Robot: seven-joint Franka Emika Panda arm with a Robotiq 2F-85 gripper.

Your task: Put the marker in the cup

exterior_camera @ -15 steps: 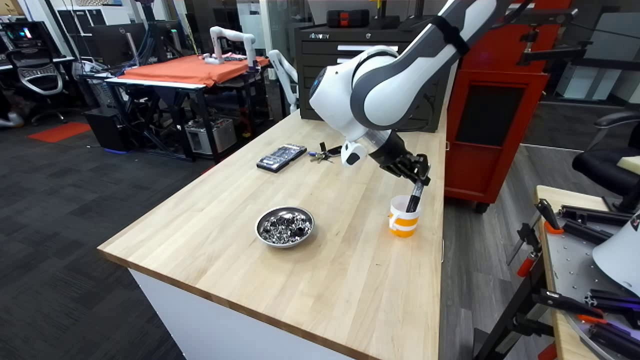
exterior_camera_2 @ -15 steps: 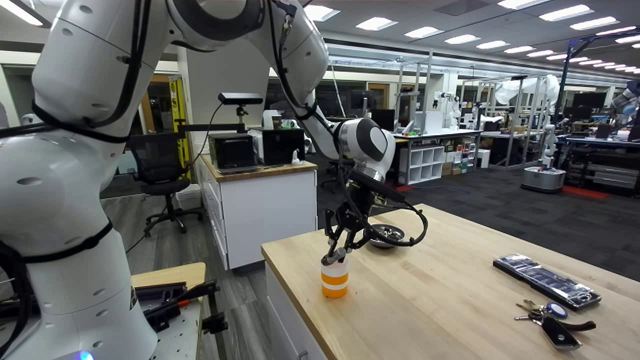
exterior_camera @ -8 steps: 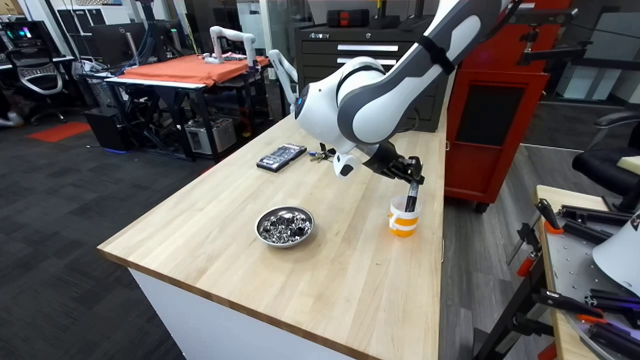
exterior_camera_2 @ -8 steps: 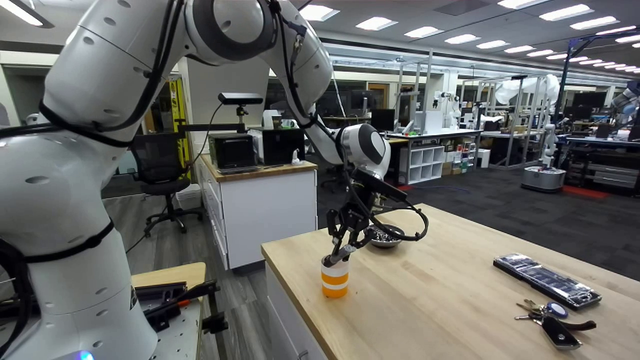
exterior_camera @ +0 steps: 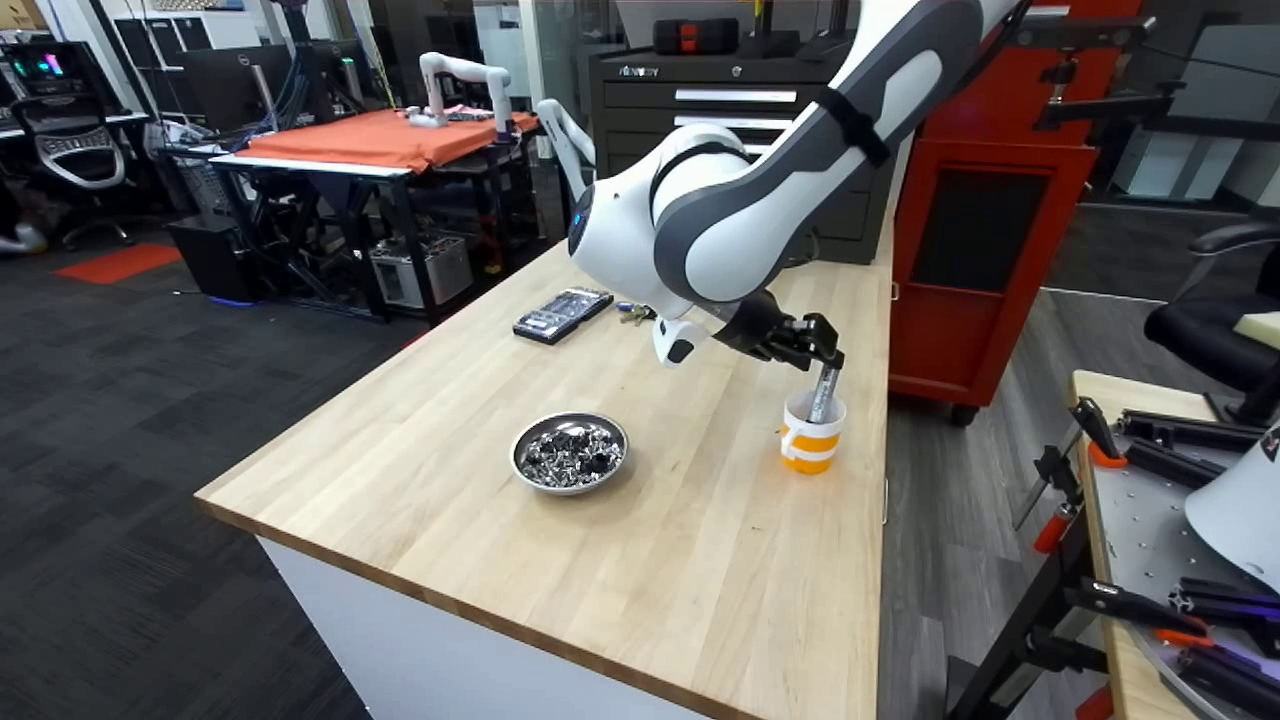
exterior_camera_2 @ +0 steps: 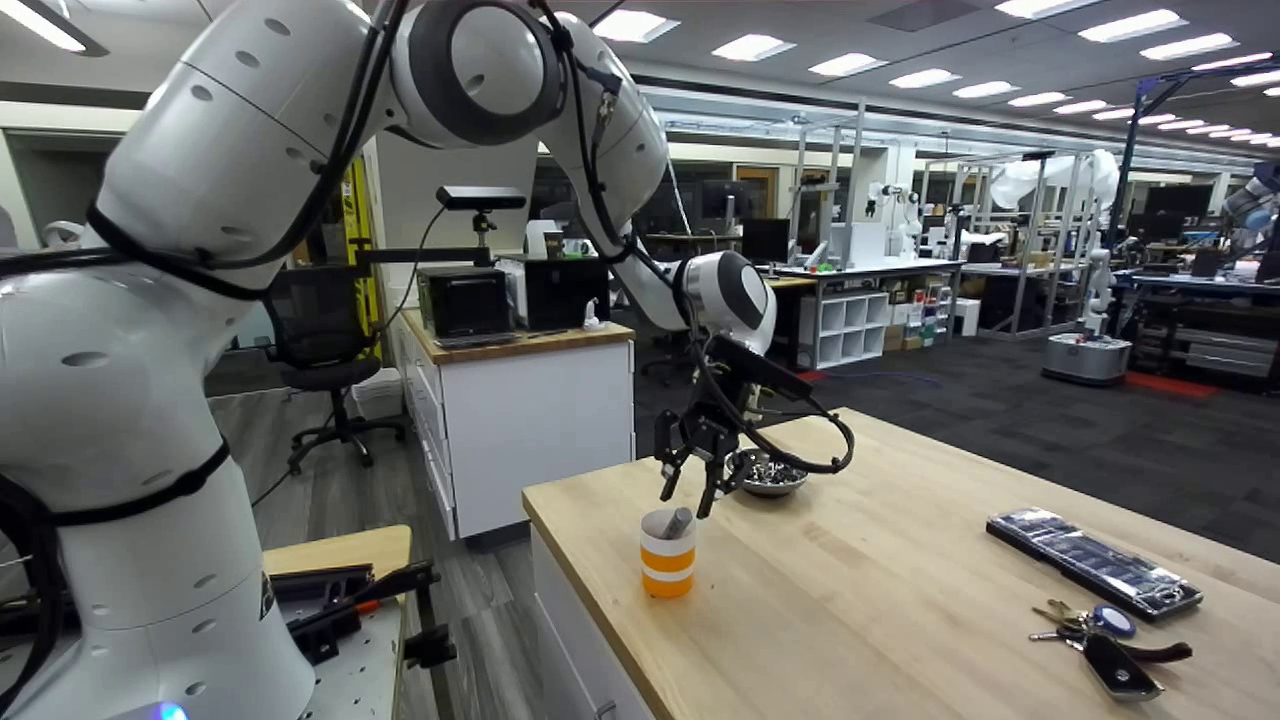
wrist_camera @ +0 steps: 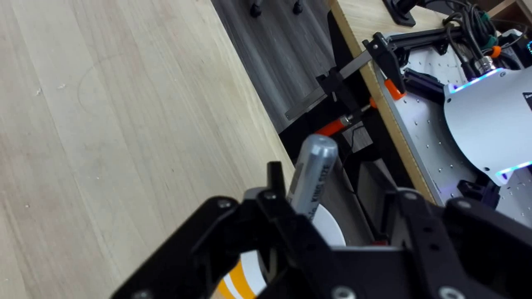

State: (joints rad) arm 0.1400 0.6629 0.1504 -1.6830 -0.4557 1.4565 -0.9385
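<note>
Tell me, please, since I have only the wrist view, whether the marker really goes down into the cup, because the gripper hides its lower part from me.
Observer: It does; in both exterior views the marker leans in the cup, its lower part past the rim.
Operator: Thank you; could you also say whether the gripper touches the cup?
Observer: It does not; in both exterior views the gripper hangs above the rim, apart from the cup.

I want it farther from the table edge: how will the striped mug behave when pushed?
The striped mug is probably stiff, given its smooth, round wall. A high push might tip it, as it looks taller than wide. The gray marker leaning inside would likely shift.
</note>
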